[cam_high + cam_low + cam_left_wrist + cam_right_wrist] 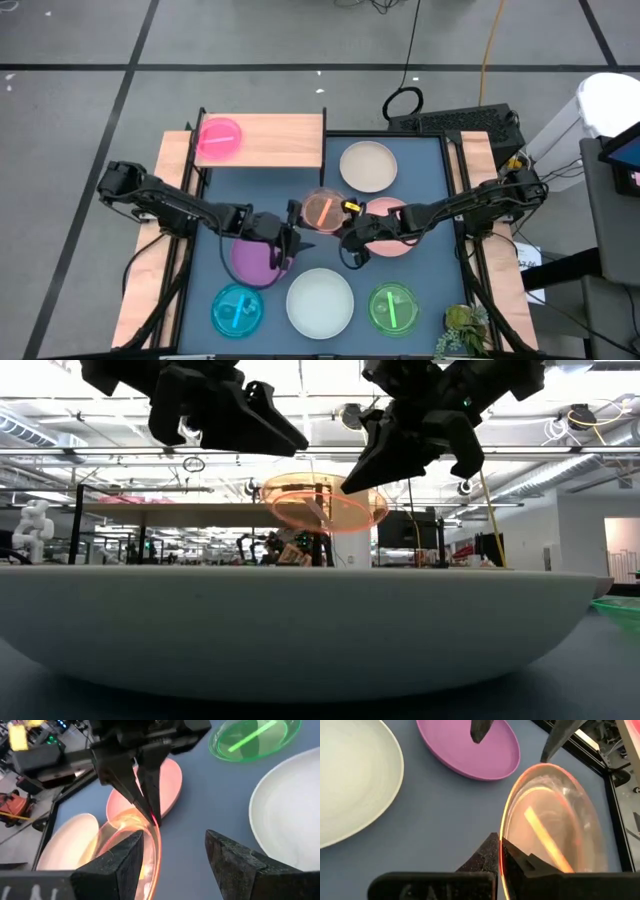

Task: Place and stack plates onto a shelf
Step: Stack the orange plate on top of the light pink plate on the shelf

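Orange plate (pixel 322 209) pinched by right gripper (pixel 343 232), pink plate (pixel 388 228) beneath, purple plate (pixel 255 259) beside

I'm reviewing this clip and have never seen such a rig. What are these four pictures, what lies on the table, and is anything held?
Two dark robot arms work at a blue table. One picture looks straight down, one looks level across the table, and two come from cameras on the arms' wrists.

The right gripper is shut on the rim of a small translucent orange plate, holding it above the table. The left gripper is open beside that plate.

On the table lie cream, pink, purple and pale white opaque plates, plus translucent cyan and green ones. A translucent magenta plate sits on the light-wood shelf.
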Robot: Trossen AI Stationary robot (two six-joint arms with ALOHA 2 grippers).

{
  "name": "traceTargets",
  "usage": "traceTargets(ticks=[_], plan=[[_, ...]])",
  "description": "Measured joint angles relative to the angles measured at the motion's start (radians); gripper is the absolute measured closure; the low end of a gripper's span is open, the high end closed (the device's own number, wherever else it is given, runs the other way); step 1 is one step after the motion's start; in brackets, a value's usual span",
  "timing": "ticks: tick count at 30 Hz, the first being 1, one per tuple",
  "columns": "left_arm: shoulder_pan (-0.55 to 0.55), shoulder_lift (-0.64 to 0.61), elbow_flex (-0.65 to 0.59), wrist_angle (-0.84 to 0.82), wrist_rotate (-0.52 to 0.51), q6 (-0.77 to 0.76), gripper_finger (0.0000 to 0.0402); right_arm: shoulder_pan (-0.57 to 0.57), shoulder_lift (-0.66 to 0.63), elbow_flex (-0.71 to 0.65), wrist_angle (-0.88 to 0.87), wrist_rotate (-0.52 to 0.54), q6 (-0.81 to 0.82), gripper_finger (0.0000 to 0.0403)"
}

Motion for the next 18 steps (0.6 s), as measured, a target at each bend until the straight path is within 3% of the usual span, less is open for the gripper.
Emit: traceTargets(ticks=[2, 7, 14, 18], plan=[[0.008, 0.000, 0.000, -0.025, -0.004, -0.009, 0.0183, 0.000, 0.000, 0.000, 0.000, -0.006, 0.000, 0.0403], [0.021, 0.008, 0.000, -0.082, -0.005, -0.021, 0.0183, 0.000, 0.000, 0.000, 0.001, -0.134, 0.016, 0.0403], [0.023, 0.013, 0.002, -0.071, 0.082, -0.022, 0.0184, 0.000, 0.000, 0.000, 0.001, -0.132, 0.023, 0.0403], [0.025, 0.013, 0.002, -0.074, 0.080, -0.021, 0.0208, 0.000, 0.000, 0.000, 0.001, -0.132, 0.024, 0.0403]])
